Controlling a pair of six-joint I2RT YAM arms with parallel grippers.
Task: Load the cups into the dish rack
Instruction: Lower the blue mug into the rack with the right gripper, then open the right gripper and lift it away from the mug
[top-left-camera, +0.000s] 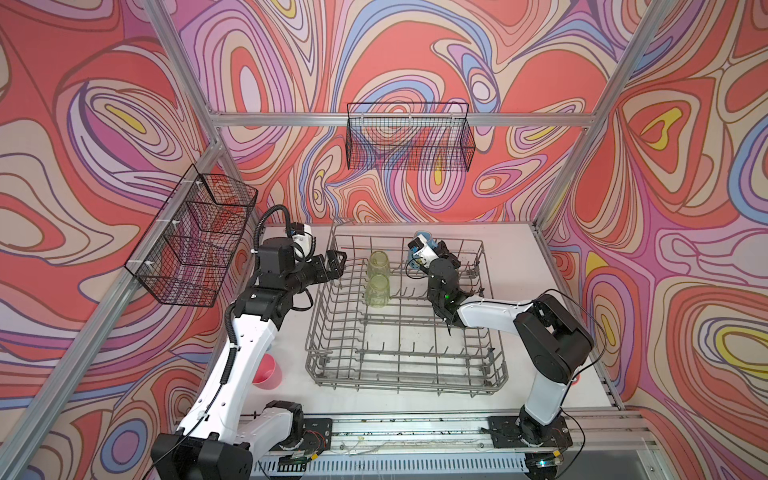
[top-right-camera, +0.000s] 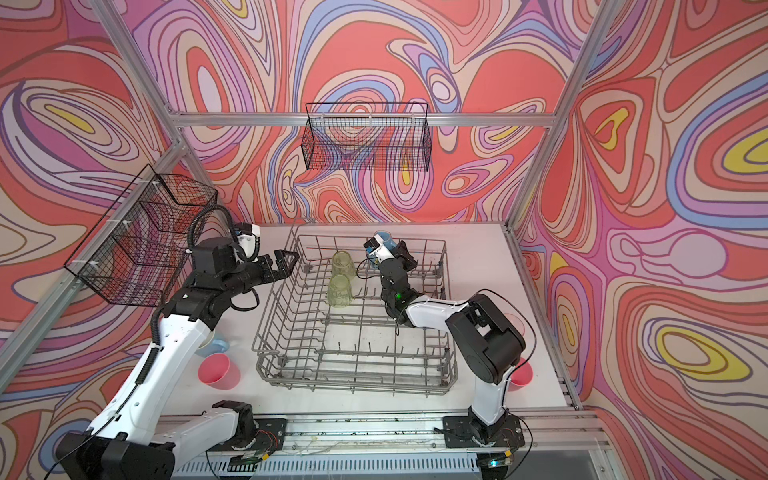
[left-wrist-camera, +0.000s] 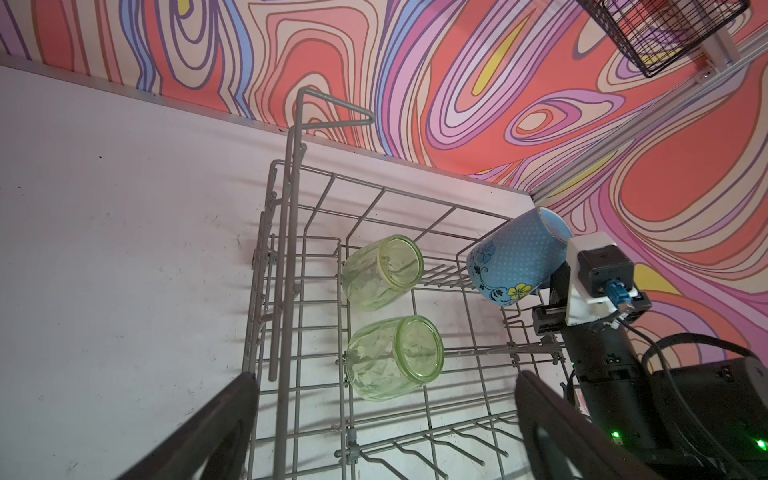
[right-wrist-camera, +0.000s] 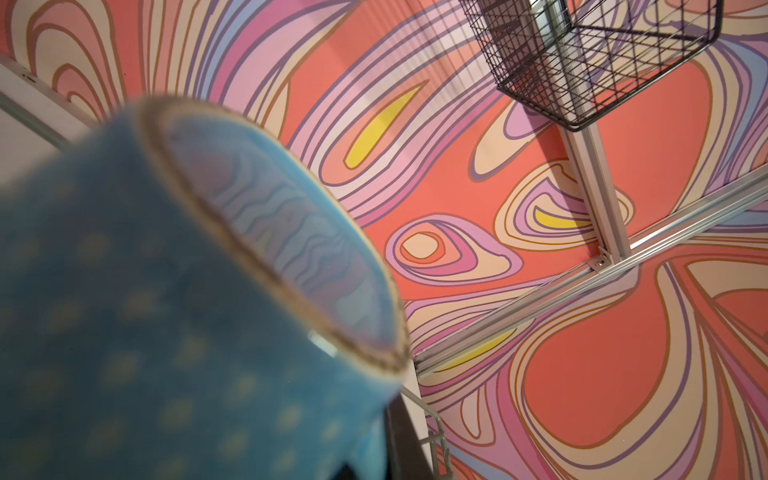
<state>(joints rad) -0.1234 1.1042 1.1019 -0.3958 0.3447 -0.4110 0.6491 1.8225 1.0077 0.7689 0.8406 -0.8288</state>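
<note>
the right gripper (top-left-camera: 436, 250) is pinched tight on a blue mug (left-wrist-camera: 515, 257), which hangs clear above the far side of the dish rack (top-left-camera: 399, 380). the mug's long axis is tilted, its open mouth aimed up toward the back wall (top-left-camera: 415, 62) and its base down toward the wires. it looks glazed, pale dots over blue, with dark vine print and a yellow flower near the base. the rack is square, grey coated wire with rows of upright tines, and sits on the white table (top-left-camera: 513, 257). a translucent yellow-green tumbler (left-wrist-camera: 382, 272) and a second tumbler (left-wrist-camera: 395, 357) lean one behind the other in the rack's far left half, both axes tilted. the left gripper (top-left-camera: 337, 262) is spread wide and empty by the rack's left rim. an opaque pink cup (top-left-camera: 268, 372) stands mouth up on the table beside the near left corner.
</note>
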